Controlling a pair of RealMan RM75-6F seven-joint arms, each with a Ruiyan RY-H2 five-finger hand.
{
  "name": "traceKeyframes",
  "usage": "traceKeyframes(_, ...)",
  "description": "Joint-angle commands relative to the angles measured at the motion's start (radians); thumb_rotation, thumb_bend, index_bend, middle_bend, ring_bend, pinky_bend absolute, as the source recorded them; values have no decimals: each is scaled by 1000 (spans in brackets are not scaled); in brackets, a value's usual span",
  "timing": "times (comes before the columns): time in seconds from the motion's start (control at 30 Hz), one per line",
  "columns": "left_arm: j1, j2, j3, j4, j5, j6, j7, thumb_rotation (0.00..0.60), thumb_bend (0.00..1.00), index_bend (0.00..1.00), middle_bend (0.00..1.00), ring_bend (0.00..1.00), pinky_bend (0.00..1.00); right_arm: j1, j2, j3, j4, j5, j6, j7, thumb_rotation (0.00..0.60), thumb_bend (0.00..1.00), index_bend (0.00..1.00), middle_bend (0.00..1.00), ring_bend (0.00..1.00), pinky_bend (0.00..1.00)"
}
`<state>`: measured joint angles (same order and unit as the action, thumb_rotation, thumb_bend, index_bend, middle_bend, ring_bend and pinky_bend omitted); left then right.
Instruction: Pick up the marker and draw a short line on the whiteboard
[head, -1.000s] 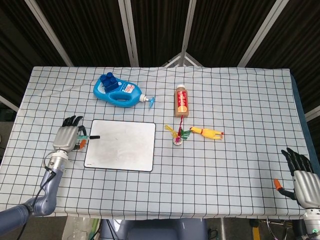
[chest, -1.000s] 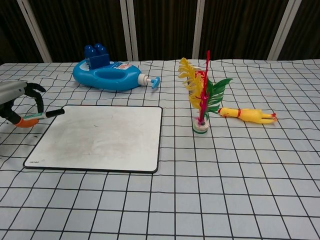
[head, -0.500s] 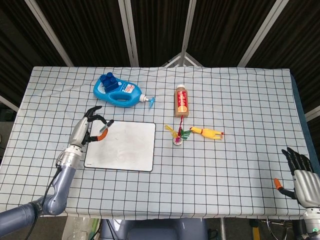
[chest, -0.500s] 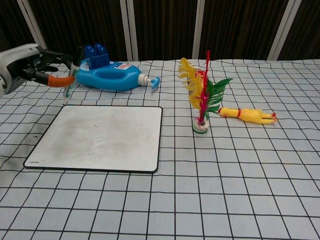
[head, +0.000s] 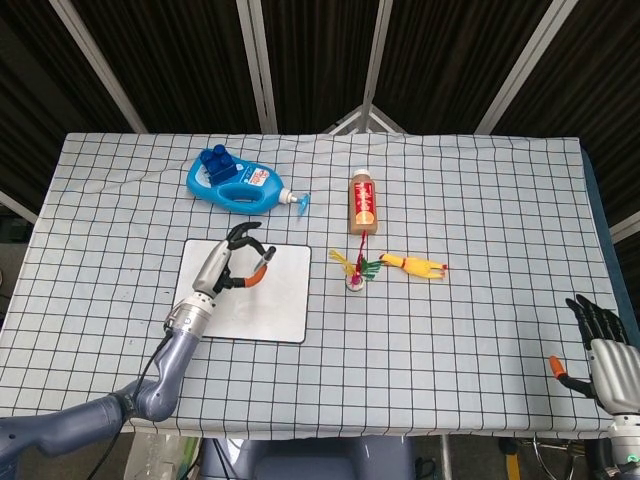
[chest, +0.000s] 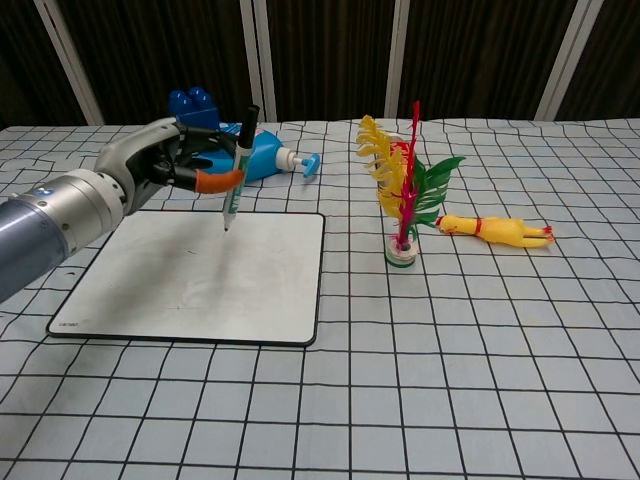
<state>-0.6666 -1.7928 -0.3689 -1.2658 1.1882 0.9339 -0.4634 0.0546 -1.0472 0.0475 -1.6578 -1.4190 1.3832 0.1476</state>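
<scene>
My left hand (head: 232, 265) (chest: 178, 160) holds the marker (chest: 238, 168) (head: 262, 259) upright over the whiteboard (head: 282, 300) (chest: 190, 280), tip pointing down. In the chest view the tip hangs a little above the board's upper middle, apart from the surface. The marker has a black cap end at top and a pale barrel. My right hand (head: 603, 345) is held above the table's near right corner, fingers spread and empty; it does not appear in the chest view.
A blue detergent bottle (head: 236, 181) (chest: 270, 152) lies behind the board. A brown bottle (head: 362, 203) lies at centre. A small feather toy (head: 355, 272) (chest: 402, 190) and a yellow rubber chicken (head: 415, 266) (chest: 495, 230) sit right of the board.
My left hand has carried the marker from the table left of the board up and rightward. It is now over the board's upper part with the marker turned upright.
</scene>
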Motion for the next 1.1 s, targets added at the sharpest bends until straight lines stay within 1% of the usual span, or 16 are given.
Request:
traceKeyframes(0.03, -11, -17, 9, 19, 2, -7, -2, 600, 580, 635, 108, 0, 0, 0, 1, 1, 1, 2, -2, 5, 600, 354, 0, 0, 0, 0)
traceKeyframes(0.73, -26, -34, 35, 24, -3, -17, 21, 600, 581, 649, 113, 0, 0, 0, 4, 2, -3, 2, -2, 7, 600, 354, 0, 0, 0, 0)
traceKeyframes(1.1, -29, -43, 44, 59, -10, -23, 28, 600, 580, 652, 115, 0, 0, 3, 5, 6, -5, 3, -4, 7, 600, 354, 0, 0, 0, 0)
